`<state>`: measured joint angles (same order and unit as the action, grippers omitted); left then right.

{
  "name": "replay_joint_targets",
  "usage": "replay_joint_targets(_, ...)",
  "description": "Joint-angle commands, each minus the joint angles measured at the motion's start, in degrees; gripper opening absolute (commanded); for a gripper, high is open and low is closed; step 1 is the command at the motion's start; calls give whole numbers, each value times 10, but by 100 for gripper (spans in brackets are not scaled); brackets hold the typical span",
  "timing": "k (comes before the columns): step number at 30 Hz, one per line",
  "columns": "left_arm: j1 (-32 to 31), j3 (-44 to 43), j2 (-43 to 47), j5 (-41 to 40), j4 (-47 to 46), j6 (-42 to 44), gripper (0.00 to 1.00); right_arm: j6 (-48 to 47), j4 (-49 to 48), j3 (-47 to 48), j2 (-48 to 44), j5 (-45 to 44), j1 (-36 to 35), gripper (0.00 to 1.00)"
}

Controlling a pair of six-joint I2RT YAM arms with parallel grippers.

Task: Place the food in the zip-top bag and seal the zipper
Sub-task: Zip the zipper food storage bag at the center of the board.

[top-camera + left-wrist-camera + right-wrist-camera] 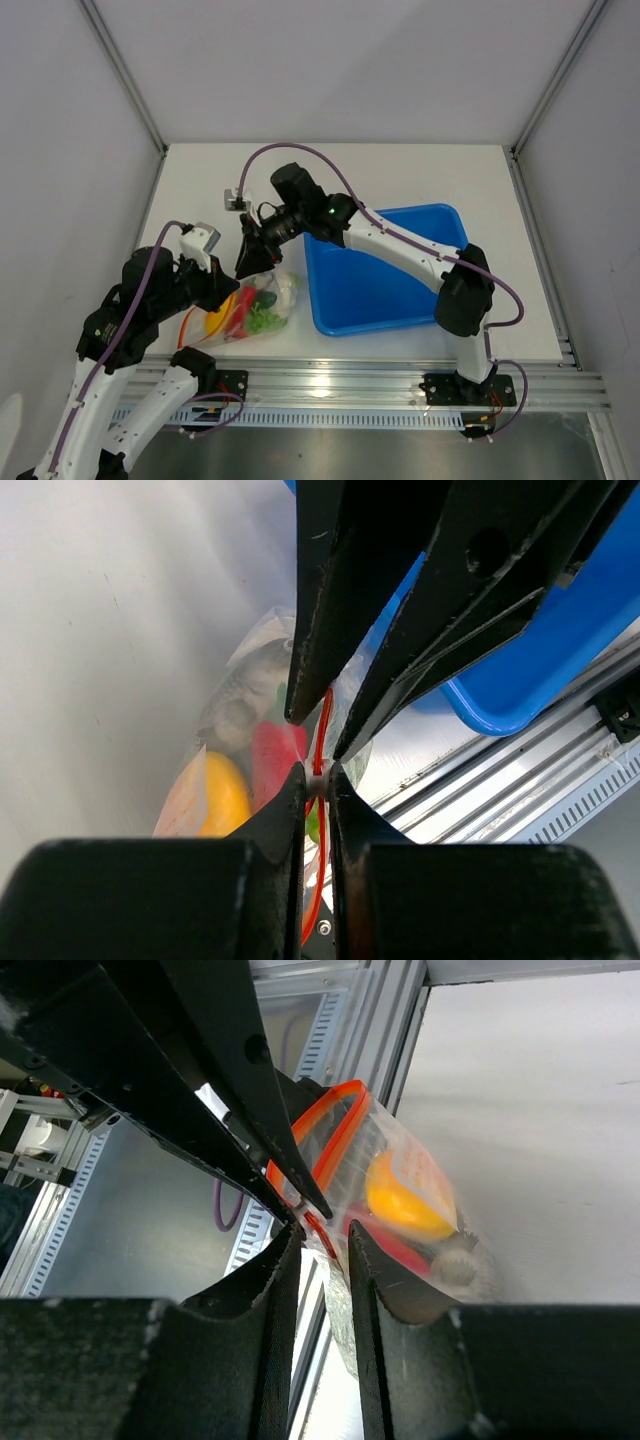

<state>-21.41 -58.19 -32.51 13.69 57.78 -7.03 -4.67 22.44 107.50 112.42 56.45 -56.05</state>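
- Orange-red plastic, the zipper (pixel 322 730), is what both arms meet on. It runs along the mouth of the zip-top bag (pixel 262 305).
- We find the bag held up by its mouth over the table (pixel 420 170), just left of the blue tray (pixel 400 295) and in front of the left arm. The food is inside it, including the yellow squash (pixel 222 795) and a red piece (pixel 275 760).
- The left gripper (pixel 317 780) is clamped on the strip, with only the strip showing between its fingers.
- The right gripper (pixel 322 1235) straddles the same strip from the far side, tip to tip with the left. A narrow gap shows, and we cannot tell whether its pads press.
- The strip's long axis runs from one gripper's tips to the other's, then on towards the near rail.
- In the right wrist view the strip splits into an open loop on the rail side, so we judge that stretch unsealed.
- We judge the next move to be a slide along this axis towards the rail. The left arm is nearer that end.
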Motion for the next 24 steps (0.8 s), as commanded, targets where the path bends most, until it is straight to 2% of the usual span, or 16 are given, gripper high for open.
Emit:
replay_joint_targets(1, 0, -14, 0, 5, -21, 8, 1, -17, 6, 21, 7, 9, -2, 28)
replay_joint_targets(11, 0, -14, -3, 5, -21, 8, 1, -17, 5, 19, 9, 7, -1, 24)
replay_joint_targets(14, 0, -14, -2, 4, -21, 9, 1, -14, 0, 18, 8, 6, -1, 16)
replay_joint_targets(18, 0, -13, -3, 0, -20, 9, 1, -3, -9, 17, 7, 9, -1, 0)
replay_joint_targets(24, 0, -17, -2, -18, -14, 2, 1, 18, -44, -7, -4, -6, 2, 0)
